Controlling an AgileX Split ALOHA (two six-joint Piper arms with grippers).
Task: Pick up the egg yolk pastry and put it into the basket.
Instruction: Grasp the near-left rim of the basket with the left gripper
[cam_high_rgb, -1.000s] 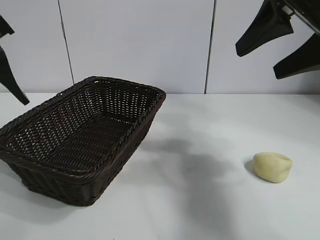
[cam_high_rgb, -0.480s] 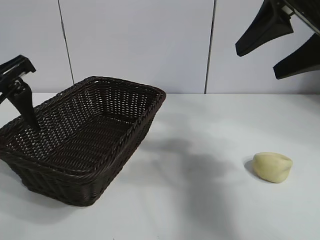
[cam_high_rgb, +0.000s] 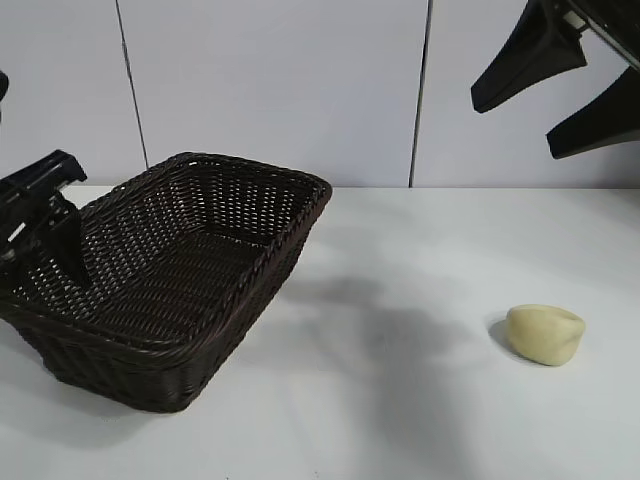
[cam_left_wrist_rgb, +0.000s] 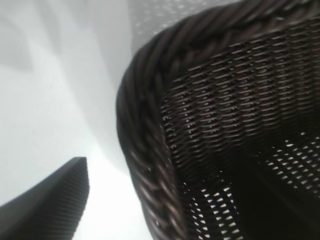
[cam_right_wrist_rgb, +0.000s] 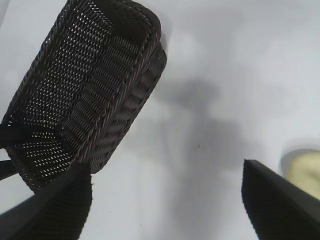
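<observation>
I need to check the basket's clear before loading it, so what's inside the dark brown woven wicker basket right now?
Only bare weave shows inside the dark brown woven wicker basket. Its near wall hides part of the floor. The pale cream-yellow rounded egg yolk pastry lies outside, on the white table.

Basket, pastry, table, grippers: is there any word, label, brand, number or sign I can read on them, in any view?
None: no view shows any text.
Basket: plain dark wicker, no tag or label.
Pastry: plain pale surface, no mark.
Table: bare white, no print.
Wall panels: plain, only seams.
Left gripper at the basket's left rim, and right gripper high above the pastry: black, no readable marking.
</observation>
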